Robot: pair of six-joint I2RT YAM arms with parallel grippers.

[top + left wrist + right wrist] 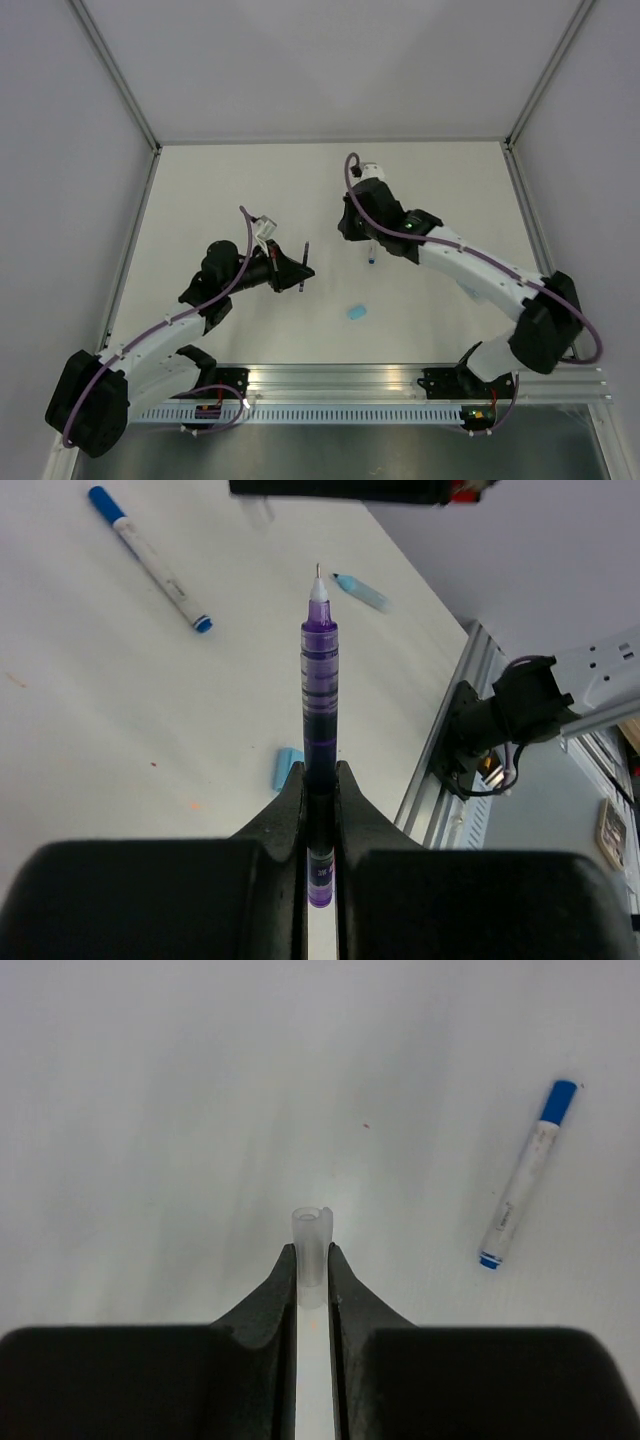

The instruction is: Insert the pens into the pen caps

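Pinching the dark pen (320, 700) low on its barrel, the left gripper (320, 775) has its jaws pressed tight on it, tip pointing up. Right gripper (311, 1255) jaws are nearly together, clamping a pale cap (311, 1232) at the fingertips. Blue-and-white pen (523, 1175) lies on the table to its right. A light-blue cap (362, 592) lies loose on the table.

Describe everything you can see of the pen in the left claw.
The pen is a slim stick with a dark purple, see-through, plastic-looking barrel, ringed by ridges near the front. A pale cone narrows to a fine needle tip, which is bare, with no cap on it. It stands crosswise to the left claw, tip pointing up. Its rear part is clamped between the two black fingers, and its tail end shows between them. Only the fingers touch it.
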